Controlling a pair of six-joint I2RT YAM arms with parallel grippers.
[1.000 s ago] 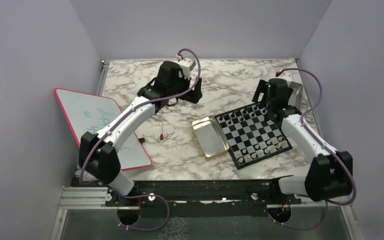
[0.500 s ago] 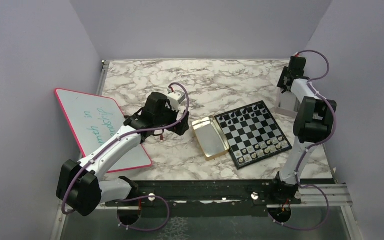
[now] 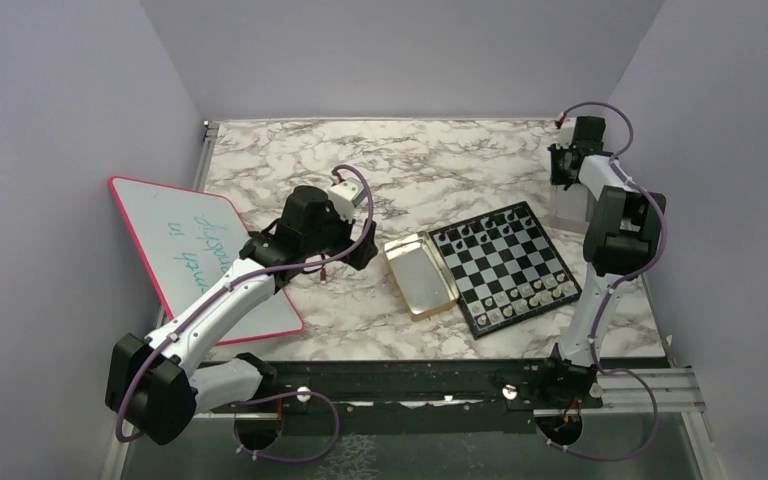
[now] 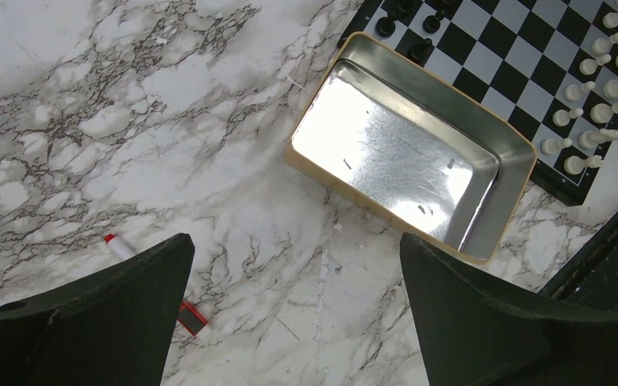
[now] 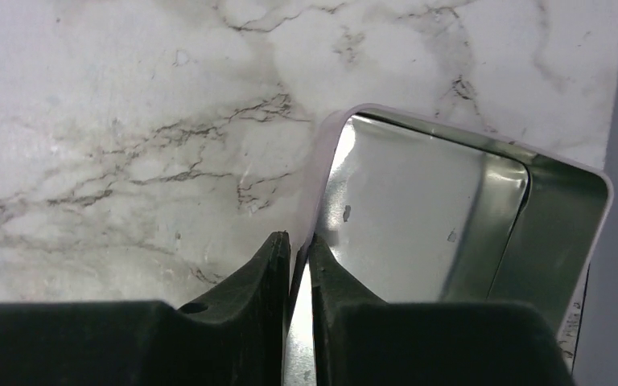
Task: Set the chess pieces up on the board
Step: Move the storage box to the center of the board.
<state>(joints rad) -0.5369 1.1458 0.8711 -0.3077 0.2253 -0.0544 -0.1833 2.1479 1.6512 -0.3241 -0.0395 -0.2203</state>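
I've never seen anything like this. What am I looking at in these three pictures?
These are two robot arms, left arm and right arm, bolted to a marble table. The wide picture looks down from above; the other two come from cameras on the wrists, so the dark prongs are gripper fingers. On the table lie a chessboard with tiny pieces, a gold tin, a whiteboard and a red-tipped stick. The left gripper is open, holding nothing. The right gripper pinches the wall of a silver tin.
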